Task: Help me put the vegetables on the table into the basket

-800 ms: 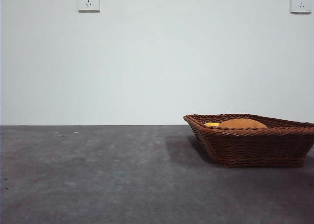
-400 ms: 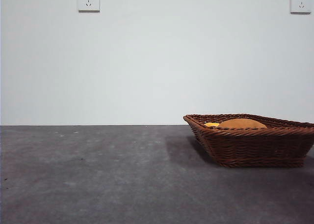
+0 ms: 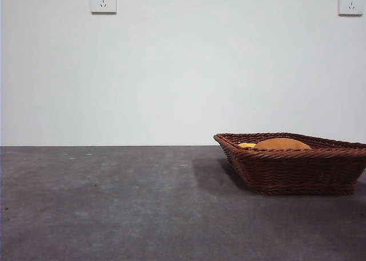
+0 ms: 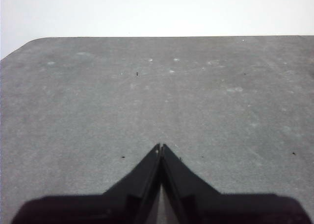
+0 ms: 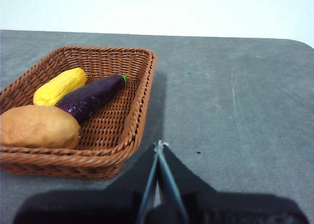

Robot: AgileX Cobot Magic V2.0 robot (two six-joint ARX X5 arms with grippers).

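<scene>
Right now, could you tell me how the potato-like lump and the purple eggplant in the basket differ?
The potato-like lump is orange-brown, plump and rounded; the eggplant is dark purple, slim and long, with a green stem tip. The potato-like lump lies in the basket at its near-left corner; the eggplant stretches diagonally across the middle, beside the yellow corn-like oblong. Both are smooth and rest inside the basket.

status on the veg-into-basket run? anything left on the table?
Looks done. The orange-brown potato-like lump, the yellow corn-like oblong and a dark purple eggplant-like piece all lie in the brown woven wicker basket. The left gripper and right gripper are shut and hold nothing. No vegetable shows on the dark grey table.
</scene>
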